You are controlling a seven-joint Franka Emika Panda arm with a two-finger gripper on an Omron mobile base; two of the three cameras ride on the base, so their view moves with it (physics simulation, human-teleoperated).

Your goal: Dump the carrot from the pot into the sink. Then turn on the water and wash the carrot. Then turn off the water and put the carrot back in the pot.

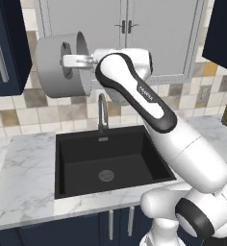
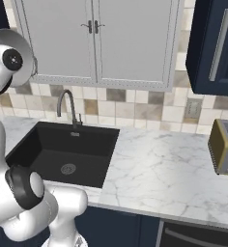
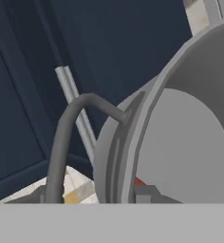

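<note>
Marble worktop (image 1: pixel 24 192) rims the black sink (image 1: pixel 110 163) with its arched faucet (image 1: pixel 102 113), and the left base view shows the grey pot (image 1: pixel 62 62) tipped on its side high above the basin's left half, the claw (image 1: pixel 81 61) clenched on its rim. From the right base view, a toaster (image 2: pixel 225 147) stands on the far worktop. Up close, the hand view catches the pot's loop handle (image 3: pixel 66 137) and a sliver of the orange-red carrot (image 3: pixel 139 182) inside the pot.
</note>
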